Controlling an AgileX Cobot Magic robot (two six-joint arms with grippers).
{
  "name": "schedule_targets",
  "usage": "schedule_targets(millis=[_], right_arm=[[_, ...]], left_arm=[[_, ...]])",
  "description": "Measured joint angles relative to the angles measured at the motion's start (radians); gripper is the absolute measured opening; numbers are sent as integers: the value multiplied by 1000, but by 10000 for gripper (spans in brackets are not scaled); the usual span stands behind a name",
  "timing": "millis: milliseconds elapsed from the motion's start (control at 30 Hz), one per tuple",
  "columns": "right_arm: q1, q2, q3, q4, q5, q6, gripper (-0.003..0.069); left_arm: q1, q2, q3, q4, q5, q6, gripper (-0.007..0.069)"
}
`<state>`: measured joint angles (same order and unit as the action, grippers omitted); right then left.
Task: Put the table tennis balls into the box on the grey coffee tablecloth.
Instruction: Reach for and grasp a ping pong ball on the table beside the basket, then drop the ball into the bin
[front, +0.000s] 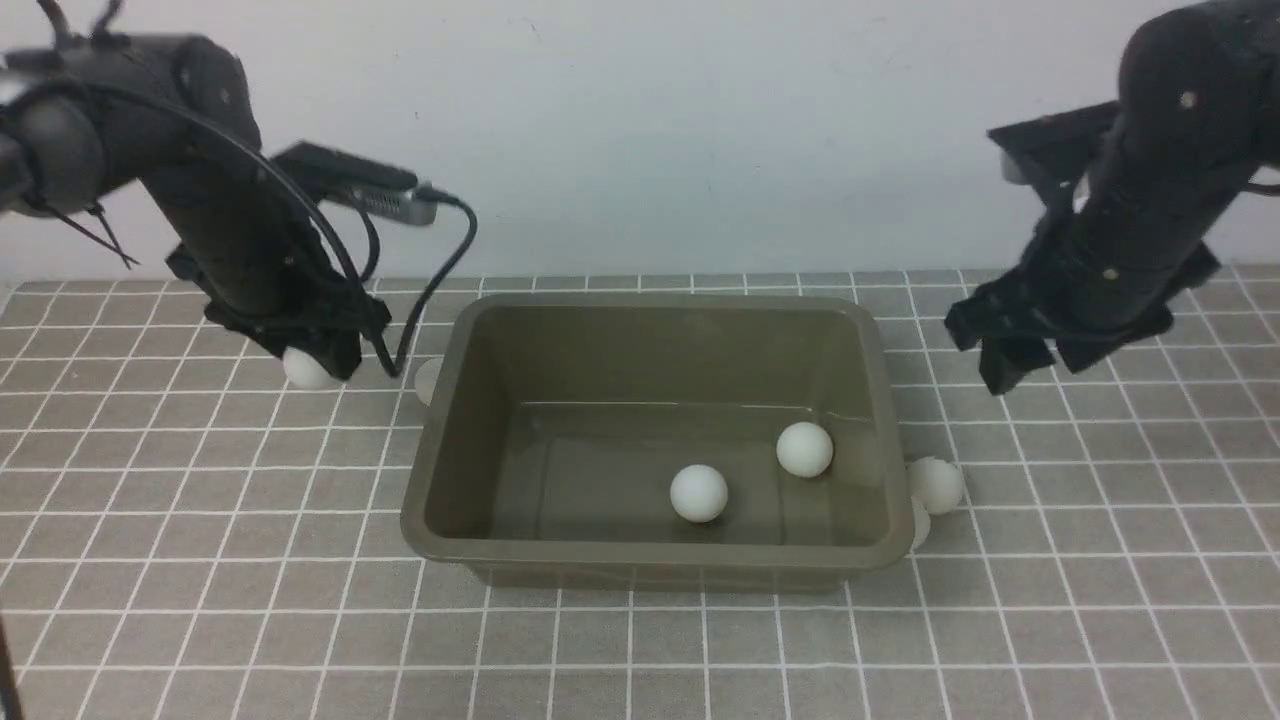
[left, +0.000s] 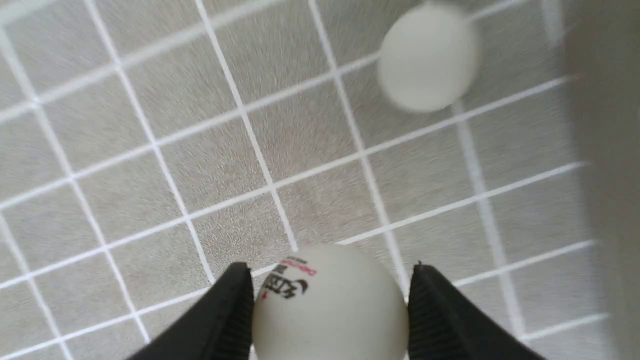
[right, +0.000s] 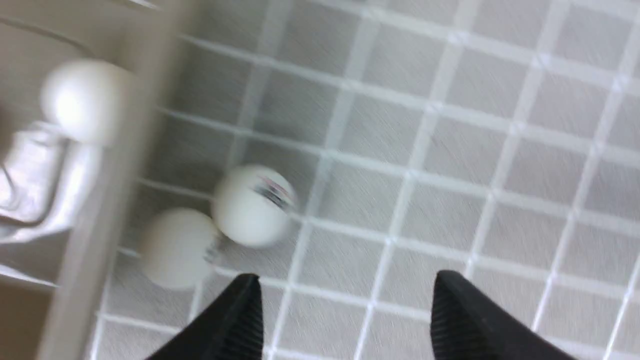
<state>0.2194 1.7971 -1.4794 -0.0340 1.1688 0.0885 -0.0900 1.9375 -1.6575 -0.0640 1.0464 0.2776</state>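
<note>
Left gripper (front: 322, 360) pinching table tennis ball (left: 330, 305) above grey coffee tablecloth (front: 200, 520), left of box (front: 655, 300). Right gripper (right: 345, 315) spread, empty, right of box. Two balls (front: 699, 493) inside box; loose pair (right: 252, 207) just beside its right wall.

Risks:
- Smooth ball slips from pinch in carry.
- Early release bounces ball off rim.
- Right gripper descent scatters loose pair.

box (front: 440, 440) on tablecloth (front: 200, 560), at its middle. in box, on floor: front ball (front: 699, 493), rear ball (front: 804, 449) right of it and further back, apart. outside right wall, on cloth: outer ball (front: 937, 485), tucked ball (front: 920, 524) just before it (half hidden by rim). wall ball (front: 428, 380) against box's left wall. left claw (front: 335, 360) left of that, gripped ball (left: 330, 305) between its fingers. right claw (front: 1035, 372) right of box, above cloth.
</note>
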Motion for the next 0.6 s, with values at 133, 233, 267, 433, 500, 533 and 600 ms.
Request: schedule_targets(millis=[133,233,267,433,500,533,600], right_arm=[[-20,46,-1,51,1,0,422],[-20,104,-1,112,-25,0,464],[-20,121,-1,129,-38,0,480],[-19,188,-1,165,-73,0,531],[-19,208,-1,175,-89,0,535],[-19,218,-1,184,-101,0,536],[-19,235,-1,208,-129,0,536]], left_arm=[[-32,-59,-1,-89,-1,5,346],[-72,-56,-1,-178,-2,31,346],[-88,-48,-1,-202,0,44,346],[-171,22,0,-245,17,64,358],[-192,48,0,-253,12,64,398],[-200,57,0,-259,1,64,428],[-212,68,0,-272,-29,64,479]])
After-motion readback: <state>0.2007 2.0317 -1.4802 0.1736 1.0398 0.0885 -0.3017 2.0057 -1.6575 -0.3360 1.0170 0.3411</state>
